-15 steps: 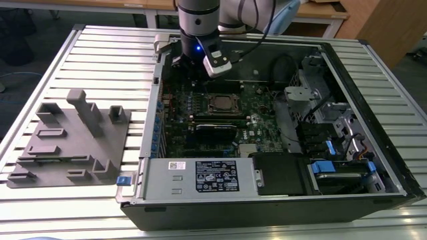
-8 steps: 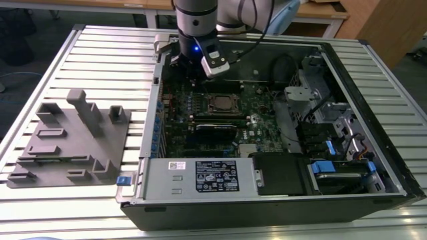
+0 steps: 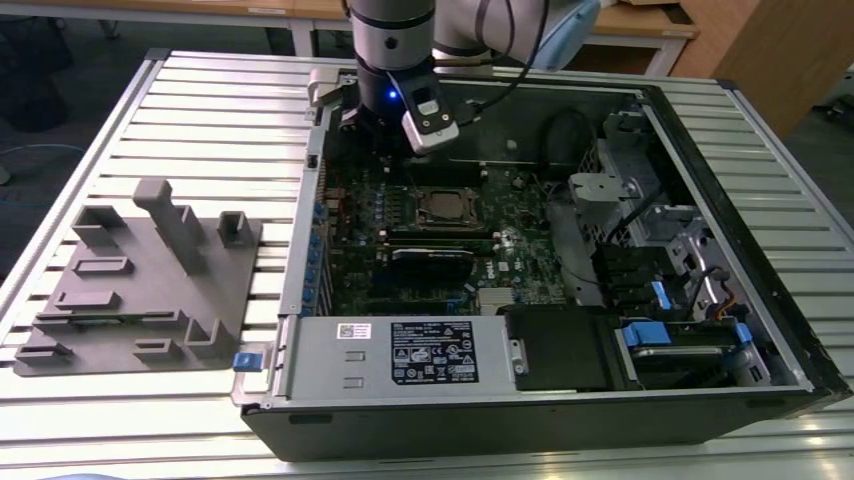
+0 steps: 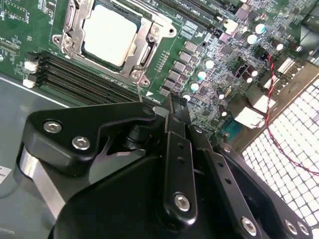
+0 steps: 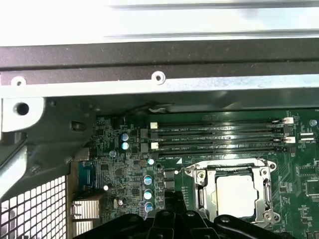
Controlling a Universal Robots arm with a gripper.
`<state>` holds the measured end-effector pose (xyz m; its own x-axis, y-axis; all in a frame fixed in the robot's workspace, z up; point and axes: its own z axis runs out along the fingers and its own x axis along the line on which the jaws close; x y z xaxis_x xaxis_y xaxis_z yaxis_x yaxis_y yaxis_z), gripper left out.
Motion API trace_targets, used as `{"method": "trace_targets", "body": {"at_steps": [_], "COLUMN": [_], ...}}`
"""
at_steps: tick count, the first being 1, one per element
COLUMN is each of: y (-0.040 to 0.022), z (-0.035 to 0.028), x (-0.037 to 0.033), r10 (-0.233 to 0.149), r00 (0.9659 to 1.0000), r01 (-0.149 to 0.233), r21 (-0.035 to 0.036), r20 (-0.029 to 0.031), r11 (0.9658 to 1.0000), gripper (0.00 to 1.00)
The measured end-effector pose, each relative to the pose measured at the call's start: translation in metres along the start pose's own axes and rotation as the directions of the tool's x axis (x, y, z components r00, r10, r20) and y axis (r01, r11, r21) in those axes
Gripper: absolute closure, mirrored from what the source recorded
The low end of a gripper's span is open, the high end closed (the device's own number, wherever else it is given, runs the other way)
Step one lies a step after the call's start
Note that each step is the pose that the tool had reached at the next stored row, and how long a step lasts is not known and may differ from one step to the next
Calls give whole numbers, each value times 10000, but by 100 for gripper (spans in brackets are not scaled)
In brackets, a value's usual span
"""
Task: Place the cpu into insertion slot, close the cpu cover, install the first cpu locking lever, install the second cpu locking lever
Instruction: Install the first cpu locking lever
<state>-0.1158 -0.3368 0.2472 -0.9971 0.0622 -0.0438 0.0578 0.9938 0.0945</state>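
Altogether: one cpu (image 4: pixel 110 35), one cpu cover (image 4: pixel 151 46), one gripper (image 4: pixel 175 107).
Cpu: lies in the insertion slot (image 4: pixel 143 27), with the cover flat around it.
Surface: open computer case (image 3: pixel 747 130) on a slatted metal table (image 3: pixel 200 90); grey fixture plate (image 3: pixel 147 290) at the exterior view's left.
Room: wooden desks (image 3: pixel 654 25) behind.
Arm: points down into the case, gripper over the green board (image 3: pixel 360 270), near the slot.
Fingers: pressed together, holding nothing.

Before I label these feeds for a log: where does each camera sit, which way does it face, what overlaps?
Exterior view: off the arm, looking down into the open black computer case; grey arm shows.
First wrist view: on the wrist, facing the green circuit board; black gripper shows.
Second wrist view: on the wrist, looking past the gripper at the board.
Both wrist views share the silvery-tan square cpu.
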Motion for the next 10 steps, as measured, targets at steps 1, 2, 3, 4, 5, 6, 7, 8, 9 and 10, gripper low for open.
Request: {"method": "trace_targets", "body": {"at_steps": [1,2,3,4,5,6,7,8,9,10], "y": [0,-1,-1,-1,-1,-2,-2,-3,-4,-5], "z": [0,-1,-1,-2,-2,-2,-3,-3,-1,1], "x": [0,2,6,10,17,27,37,47,58,70], "r10": [0,2,7,14,21,25,26,26,27,28], "r00": [10000,10000,10000,10000,10000,10000,10000,10000,10000,10000], "r01": [0,-2,-7,-15,-22,-26,-28,-27,-29,-30], "r21": [-1,-49,-185,-313,-419,-490,-519,-526,-543,-578], "r20": [0,-4,-12,-20,-25,-30,-32,-33,-34,-36], "r11": [10000,10000,9998,9995,9991,9988,9986,9986,9985,9983], "gripper": [89,89,89,89,89,89,89,89,89,89]}}
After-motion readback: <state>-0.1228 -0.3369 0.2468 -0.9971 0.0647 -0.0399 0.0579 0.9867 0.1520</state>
